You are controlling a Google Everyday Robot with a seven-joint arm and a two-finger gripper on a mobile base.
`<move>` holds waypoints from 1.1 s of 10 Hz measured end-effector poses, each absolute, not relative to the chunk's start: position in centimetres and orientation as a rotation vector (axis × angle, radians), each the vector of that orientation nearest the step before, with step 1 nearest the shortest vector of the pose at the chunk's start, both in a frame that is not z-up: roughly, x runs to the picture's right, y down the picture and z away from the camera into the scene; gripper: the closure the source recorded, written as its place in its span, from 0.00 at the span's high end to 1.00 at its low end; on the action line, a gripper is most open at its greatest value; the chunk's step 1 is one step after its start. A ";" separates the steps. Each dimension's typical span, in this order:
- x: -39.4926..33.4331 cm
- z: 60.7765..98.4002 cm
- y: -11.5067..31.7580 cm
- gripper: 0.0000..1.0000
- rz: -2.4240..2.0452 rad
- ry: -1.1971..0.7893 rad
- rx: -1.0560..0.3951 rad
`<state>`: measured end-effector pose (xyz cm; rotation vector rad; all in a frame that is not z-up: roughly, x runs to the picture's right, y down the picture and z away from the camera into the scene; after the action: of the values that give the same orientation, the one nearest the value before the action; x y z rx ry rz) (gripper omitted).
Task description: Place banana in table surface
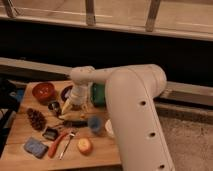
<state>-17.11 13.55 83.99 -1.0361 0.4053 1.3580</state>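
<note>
The banana [73, 119] is a dull-yellow, dark-spotted elongated fruit lying low over the middle of the wooden table surface [20, 134]. I cannot tell whether it rests on the wood. My gripper [69, 109] hangs at the end of the white arm above and just behind the banana's middle, open and still a little clear of it. The gripper's body does not hide the banana.
Around the banana stand a red bowl [44, 91], a dark bowl [65, 92], a green tray [98, 95], a small can [53, 106], a pine cone [36, 119], a blue cup [95, 124], a white cup [108, 128], an apple [85, 145], a blue sponge [36, 148] and red-handled pliers [56, 145].
</note>
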 end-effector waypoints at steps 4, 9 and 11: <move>-17.7 84.0 15.1 0.75 1.328 0.431 -1.091; -18.1 85.7 14.7 0.24 1.316 0.449 -1.077; -18.1 86.0 14.2 0.06 1.318 0.447 -1.062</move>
<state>-18.06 14.17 86.04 -1.0622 0.4468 1.3175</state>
